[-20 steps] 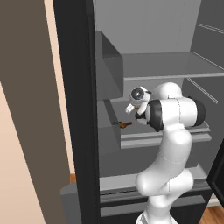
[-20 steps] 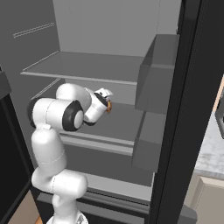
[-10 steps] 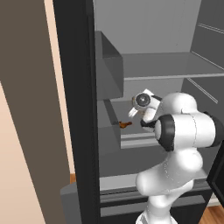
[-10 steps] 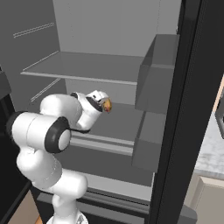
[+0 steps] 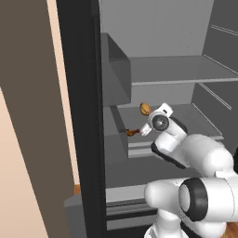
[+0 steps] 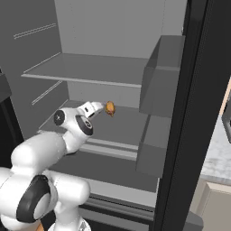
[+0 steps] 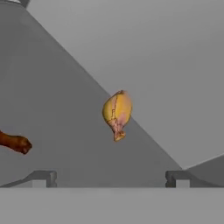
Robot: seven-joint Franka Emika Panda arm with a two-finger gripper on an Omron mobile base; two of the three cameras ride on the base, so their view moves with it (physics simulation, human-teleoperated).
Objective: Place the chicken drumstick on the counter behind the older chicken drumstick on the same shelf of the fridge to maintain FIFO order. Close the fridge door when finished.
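Hand view: two small grey finger tips [image 7: 43, 177] stand wide apart at the bottom edge, nothing between them; the plump golden-orange chicken drumstick [image 7: 117, 112] lies ahead of the gap, clear of both tips, on the plain grey interior shelf [image 7: 65, 131].
Hand view, left edge: the end of the thin dark reddish-brown older drumstick [image 7: 15, 142] shows, well apart from the golden one.
Left base view: the white arm's gripper [image 5: 149, 120] reaches over the shelf [image 5: 204, 123] inside the tall glossy black fridge [image 5: 81, 116]; the golden drumstick [image 5: 145, 109] sits just beyond it, toward the back, and the older drumstick [image 5: 133, 132] lies near the shelf's front lip.
Right base view: the golden drumstick [image 6: 109, 108] rests just past the gripper [image 6: 95, 107]; the older drumstick is hidden behind the arm.
Right base view, far right: a strip of white-and-grey marble counter [image 6: 219, 155].
Count: two drumsticks, one gripper, both drumsticks on the same shelf.
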